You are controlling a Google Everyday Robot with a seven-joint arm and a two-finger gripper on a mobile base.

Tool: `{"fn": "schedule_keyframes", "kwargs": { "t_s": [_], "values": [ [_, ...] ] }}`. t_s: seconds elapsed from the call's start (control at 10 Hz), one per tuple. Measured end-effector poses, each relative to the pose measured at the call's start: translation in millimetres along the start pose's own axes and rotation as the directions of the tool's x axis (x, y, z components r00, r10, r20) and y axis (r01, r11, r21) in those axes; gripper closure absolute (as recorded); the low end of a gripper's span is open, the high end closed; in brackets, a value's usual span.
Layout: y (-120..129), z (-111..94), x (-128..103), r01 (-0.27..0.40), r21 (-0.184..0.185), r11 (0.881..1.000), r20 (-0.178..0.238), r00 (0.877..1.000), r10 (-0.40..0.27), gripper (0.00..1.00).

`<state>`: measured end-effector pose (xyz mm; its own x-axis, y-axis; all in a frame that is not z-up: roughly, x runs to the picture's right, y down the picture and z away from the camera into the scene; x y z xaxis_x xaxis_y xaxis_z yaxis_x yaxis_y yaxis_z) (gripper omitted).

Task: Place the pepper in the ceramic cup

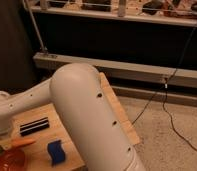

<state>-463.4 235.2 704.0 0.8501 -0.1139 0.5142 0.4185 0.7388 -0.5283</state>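
The pepper [21, 142] is slim and orange with a green stem end. It lies on the wooden table [112, 107] at the lower left, just above the reddish-brown bowl [7, 161]. My white arm [87, 115] fills the middle of the view and its forearm reaches left over the table, ending above the pepper. The gripper is not in view; it is past the left edge or hidden behind the arm. The ceramic cup is not in view.
A blue sponge [56, 151] lies right of the pepper. A black striped object [34, 126] lies behind it. The table's right edge drops to a speckled floor with a black cable [167, 110]. A dark shelf unit [117, 40] stands behind.
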Motion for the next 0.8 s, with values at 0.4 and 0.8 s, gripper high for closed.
{"fn": "schedule_keyframes", "kwargs": {
  "t_s": [0.4,0.8],
  "values": [
    [-14,12,-8,0.018,0.003,1.000,-0.009,1.000,-0.018,0.35],
    [-18,22,-3,0.018,-0.006,1.000,-0.022,1.000,-0.018,0.35]
  ]
}}
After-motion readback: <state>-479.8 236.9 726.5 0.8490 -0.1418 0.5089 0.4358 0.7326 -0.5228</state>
